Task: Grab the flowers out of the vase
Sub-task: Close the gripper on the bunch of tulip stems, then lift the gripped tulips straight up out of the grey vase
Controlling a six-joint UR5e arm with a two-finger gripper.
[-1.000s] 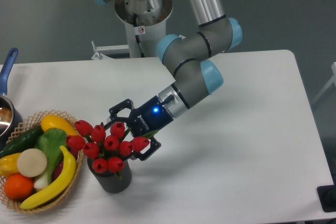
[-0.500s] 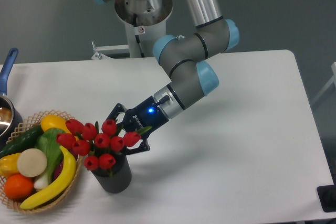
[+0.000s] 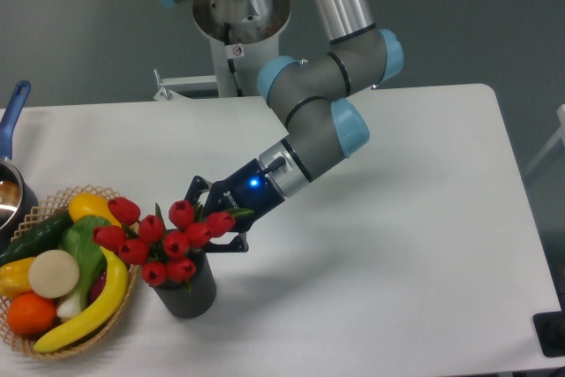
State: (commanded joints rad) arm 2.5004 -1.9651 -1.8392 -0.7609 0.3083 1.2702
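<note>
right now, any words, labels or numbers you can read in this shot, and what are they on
None can be read.
Small red and white sticker on the robot's base column: too small and blurred to make out.
Pale marking on the black body of the hand, near its blue light: blurred, unreadable.
Flowers, vase, basket, table: no text visible.

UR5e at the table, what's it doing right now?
The arm's gripper is in at the right side of the flowers, its fingers around the bunch just above the vase. The red tulips still sit in the vase and lean left toward the wicker basket of fruit. Whether the fingers have clamped isn't clear.
</note>
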